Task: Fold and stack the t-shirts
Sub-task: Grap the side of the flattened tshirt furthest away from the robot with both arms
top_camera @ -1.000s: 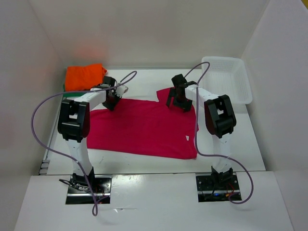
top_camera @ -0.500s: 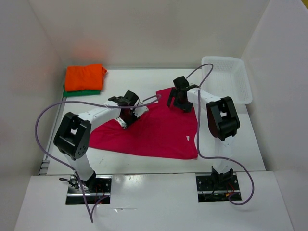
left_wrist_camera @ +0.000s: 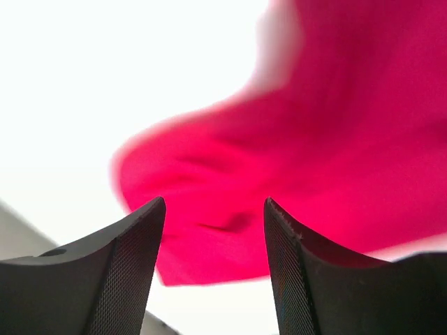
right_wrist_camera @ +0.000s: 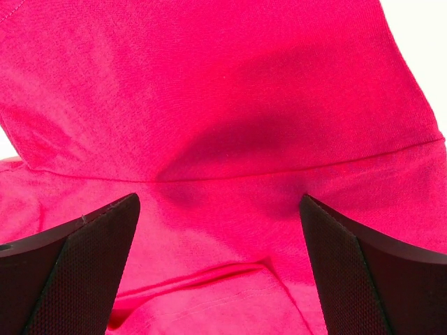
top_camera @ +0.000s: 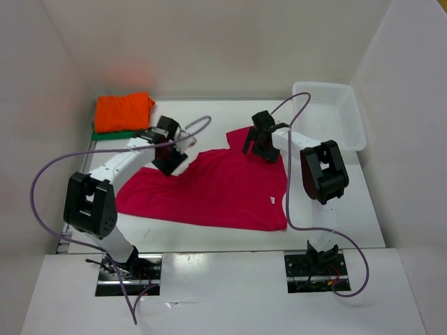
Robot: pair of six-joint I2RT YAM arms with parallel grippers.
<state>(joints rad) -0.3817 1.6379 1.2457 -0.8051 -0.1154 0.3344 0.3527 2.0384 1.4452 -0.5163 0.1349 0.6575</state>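
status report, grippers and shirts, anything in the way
Left gripper open, empty. Right gripper open above magenta shirt. Shirt spread, unfolded; orange shirt stacked on green shirt, far left. Nothing in the way.

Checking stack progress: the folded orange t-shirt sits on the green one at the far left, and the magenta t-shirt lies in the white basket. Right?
No: the magenta t-shirt lies spread on the table, outside the white basket, as the top external view shows. The orange t-shirt does sit on the green t-shirt.
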